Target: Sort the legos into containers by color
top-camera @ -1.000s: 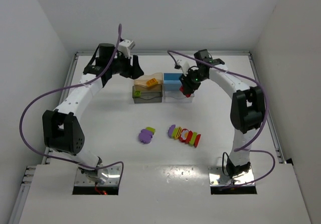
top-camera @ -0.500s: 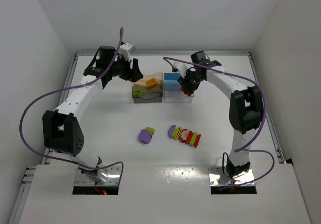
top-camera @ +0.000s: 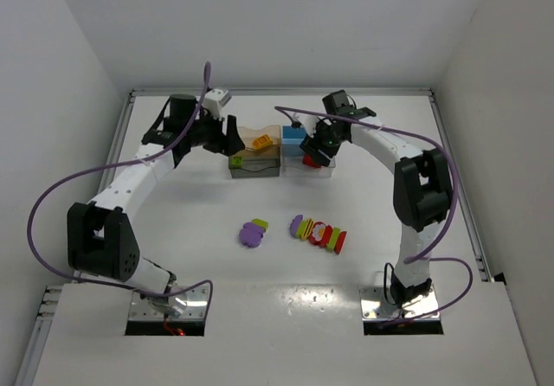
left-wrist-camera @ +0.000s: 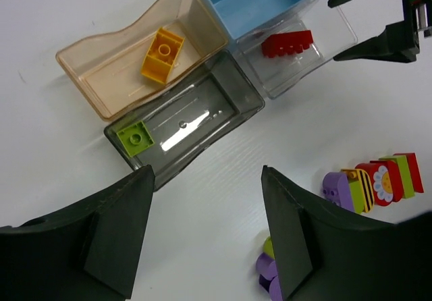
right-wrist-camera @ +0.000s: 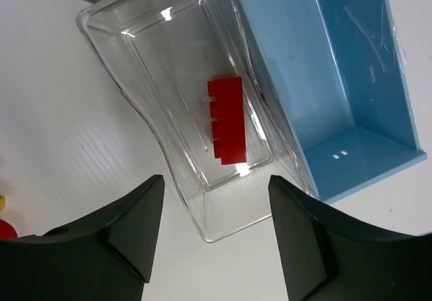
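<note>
Two arms reach over four bins at 12 o'clock on the white table (top-camera: pixel 173 213).
The left gripper (left-wrist-camera: pixel 204 179) and right gripper (right-wrist-camera: pixel 216 186) gape wide, empty. The tan translucent plastic bin (left-wrist-camera: pixel 88 55) holds a yellow square brick (left-wrist-camera: pixel 162 55). At its 6 o'clock, the dark grey plastic bin (left-wrist-camera: pixel 202 122) holds a green square brick (left-wrist-camera: pixel 135 138). The blue plastic bin (right-wrist-camera: pixel 317 78) sits at 12 o'clock of the clear plastic bin (right-wrist-camera: pixel 148 65), which holds a long red brick (right-wrist-camera: pixel 226 119). At 6 o'clock of the bins lie a mixed-colour row of pieces (top-camera: pixel 318 233) and a purple cluster (top-camera: pixel 253 232).

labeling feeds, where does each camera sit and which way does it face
top external: high behind the robot, looking down on the table; left arm and right arm show.
left wrist: looks down on four bins; own fingers at bottom.
right wrist: looks down into clear bin and blue bin; own fingers at bottom.
shared: red lego in both wrist views.
</note>
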You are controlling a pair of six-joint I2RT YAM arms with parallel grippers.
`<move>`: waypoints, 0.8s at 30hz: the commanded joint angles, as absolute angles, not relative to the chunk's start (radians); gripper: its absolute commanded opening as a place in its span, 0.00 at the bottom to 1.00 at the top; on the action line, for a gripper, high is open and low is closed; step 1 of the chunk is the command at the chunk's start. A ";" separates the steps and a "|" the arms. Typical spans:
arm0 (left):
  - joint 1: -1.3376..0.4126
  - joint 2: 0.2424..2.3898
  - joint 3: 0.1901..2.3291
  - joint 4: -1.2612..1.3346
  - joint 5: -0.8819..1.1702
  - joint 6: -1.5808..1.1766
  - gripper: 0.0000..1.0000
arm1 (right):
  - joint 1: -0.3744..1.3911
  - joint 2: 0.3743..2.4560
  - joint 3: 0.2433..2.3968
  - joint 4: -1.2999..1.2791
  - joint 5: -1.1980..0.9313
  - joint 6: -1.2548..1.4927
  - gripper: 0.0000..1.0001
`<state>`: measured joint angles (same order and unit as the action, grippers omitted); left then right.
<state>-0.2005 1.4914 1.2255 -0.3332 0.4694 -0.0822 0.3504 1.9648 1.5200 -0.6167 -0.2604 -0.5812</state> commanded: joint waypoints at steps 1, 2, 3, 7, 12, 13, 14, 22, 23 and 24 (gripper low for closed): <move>-0.222 1.390 1.162 -0.288 0.425 -0.143 0.70 | 0.357 1.895 1.514 -0.575 -0.244 -0.560 0.64; -0.235 1.364 1.140 -0.288 0.411 -0.152 0.69 | 0.357 1.876 1.514 -0.575 -0.244 -0.537 0.64; -0.250 1.333 1.115 -0.288 0.411 -0.152 0.69 | 0.348 1.855 1.514 -0.575 -0.271 -0.523 0.64; -0.374 1.117 0.952 -0.288 0.377 -0.161 0.82 | 0.327 1.708 1.474 -0.555 -0.308 -0.421 0.65; -0.498 1.107 0.913 -0.374 0.288 -0.184 0.83 | 0.307 1.557 1.385 -0.584 -0.373 -0.319 0.66; -0.512 1.120 0.913 -0.391 0.267 -0.198 0.82 | 0.298 1.537 1.367 -0.595 -0.385 -0.298 0.66; -0.526 1.135 0.913 -0.429 0.227 -0.225 0.82 | 0.298 1.493 1.346 -0.595 -0.394 -0.298 0.66; -0.577 1.183 0.818 -0.532 0.060 -0.435 0.75 | 0.269 1.362 1.190 -0.606 -0.376 -0.288 0.66; -0.590 1.183 0.805 -0.532 0.051 -0.451 0.75 | 0.259 1.362 1.190 -0.617 -0.376 -0.288 0.66; -0.610 1.183 0.796 -0.544 0.051 -0.481 0.75 | 0.259 1.352 1.190 -0.617 -0.376 -0.288 0.66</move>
